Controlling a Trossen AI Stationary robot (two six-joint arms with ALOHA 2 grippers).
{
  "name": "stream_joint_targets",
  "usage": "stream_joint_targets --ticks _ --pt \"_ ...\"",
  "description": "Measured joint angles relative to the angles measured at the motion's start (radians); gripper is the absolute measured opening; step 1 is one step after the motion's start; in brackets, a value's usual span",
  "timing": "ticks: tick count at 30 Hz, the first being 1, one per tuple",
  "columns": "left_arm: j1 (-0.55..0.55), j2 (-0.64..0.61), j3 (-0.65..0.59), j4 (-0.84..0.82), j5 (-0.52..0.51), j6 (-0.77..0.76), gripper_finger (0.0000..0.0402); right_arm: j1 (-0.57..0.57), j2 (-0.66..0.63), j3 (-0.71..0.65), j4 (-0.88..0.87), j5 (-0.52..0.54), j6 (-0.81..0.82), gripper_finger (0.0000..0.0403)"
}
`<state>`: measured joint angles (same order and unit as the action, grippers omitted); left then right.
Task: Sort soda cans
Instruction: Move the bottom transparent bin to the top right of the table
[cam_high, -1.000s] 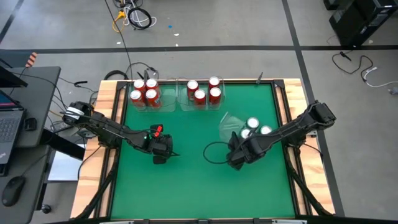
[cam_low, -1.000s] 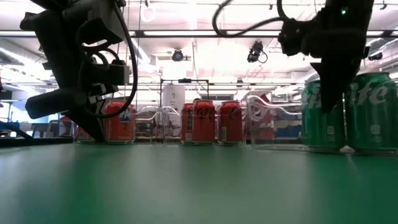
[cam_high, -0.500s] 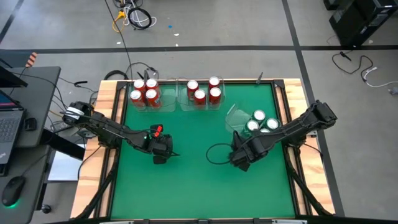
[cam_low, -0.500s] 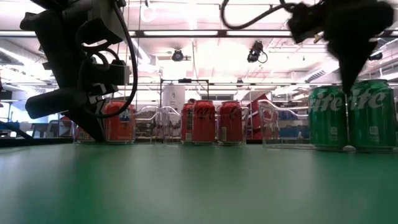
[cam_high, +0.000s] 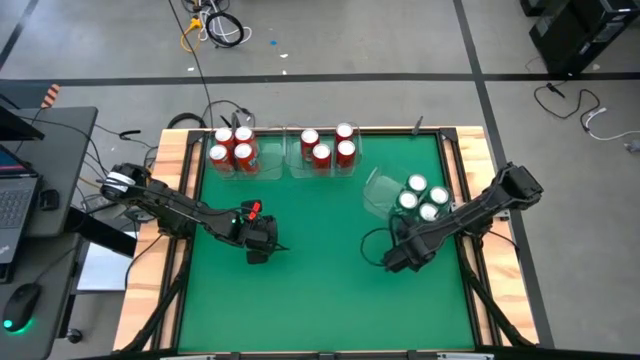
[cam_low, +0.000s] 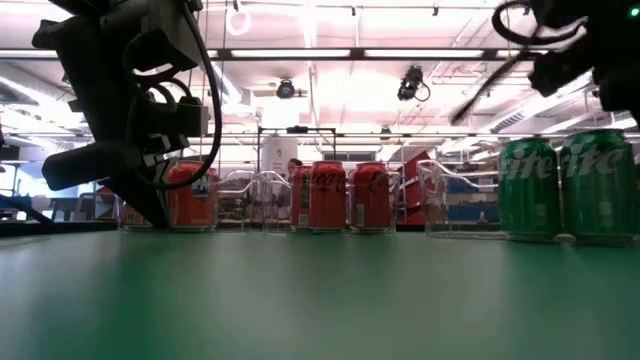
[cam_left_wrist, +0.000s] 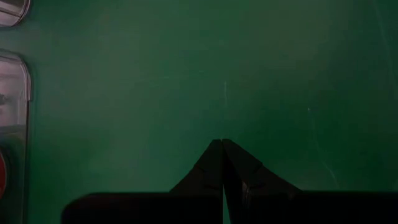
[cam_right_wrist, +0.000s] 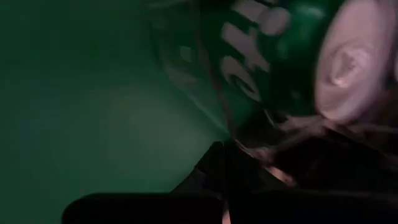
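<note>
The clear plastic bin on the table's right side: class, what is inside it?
Inside the clear plastic bin stand green soda cans with silver tops; four tops show from above.

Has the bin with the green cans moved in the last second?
Yes. In the high view the clear bin holding the green cans has slid toward the table's right edge, away from the red cans, which stayed put.

At the far edge of the green-topped table (cam_high: 310, 270) we see two clear plastic rectangular bins (cam_high: 232, 160) side by side, each holding four red soda cans (cam_high: 322, 154). Toward the right edge, a third clear bin (cam_high: 378, 190) holds the green soda cans (cam_high: 418, 198), just behind the right gripper (cam_high: 398, 262). The left gripper (cam_high: 272, 248) sits near the table's left-centre.
</note>
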<state>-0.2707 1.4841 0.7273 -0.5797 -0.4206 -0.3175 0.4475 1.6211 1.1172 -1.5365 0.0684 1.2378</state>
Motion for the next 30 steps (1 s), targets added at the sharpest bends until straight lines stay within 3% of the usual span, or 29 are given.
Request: stream_joint_targets --ticks 14,30 --pt "0.000 0.000 0.000 0.008 0.001 0.018 0.0001 -0.110 -0.011 -0.138 -0.038 0.166 0.103 0.0000" --pt "0.000 0.000 0.000 0.007 0.007 0.017 0.0001 -0.347 -0.014 -0.243 -0.033 0.394 0.071 0.0000"
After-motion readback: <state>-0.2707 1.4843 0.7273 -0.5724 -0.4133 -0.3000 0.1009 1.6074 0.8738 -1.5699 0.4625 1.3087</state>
